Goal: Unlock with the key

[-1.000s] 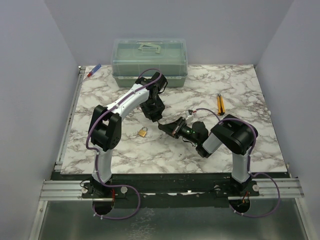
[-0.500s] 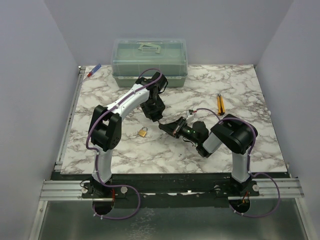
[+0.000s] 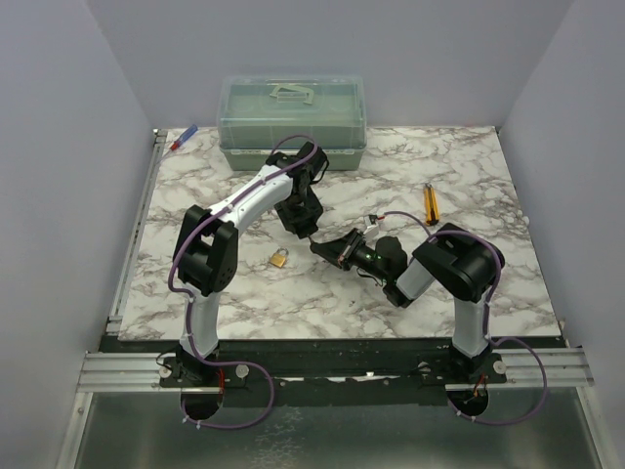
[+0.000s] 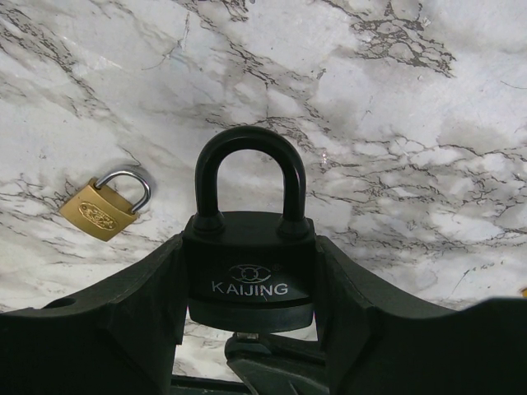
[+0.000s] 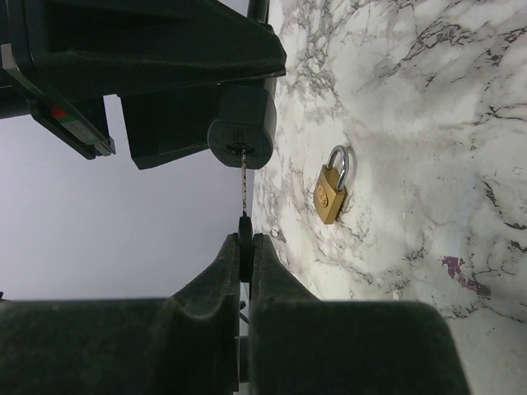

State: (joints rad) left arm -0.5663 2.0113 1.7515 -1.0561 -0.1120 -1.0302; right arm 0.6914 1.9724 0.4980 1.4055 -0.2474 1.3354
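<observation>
Two padlocks: brass padlock [image 4: 103, 210] on marble [image 4: 395, 123]; black padlock [image 4: 249, 251] clamped in left gripper [image 4: 249, 290].
Right wrist only: right gripper [image 5: 244, 247] pinches key [image 5: 244, 193] head; thin shaft meets black padlock's underside.
Left wrist only: arched shackle, KAIJING lettering.

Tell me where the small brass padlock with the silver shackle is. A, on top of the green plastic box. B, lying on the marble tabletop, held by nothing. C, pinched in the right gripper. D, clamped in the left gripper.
B: the small brass padlock lies alone on the marble tabletop, while the left gripper clamps the black padlock.
</observation>
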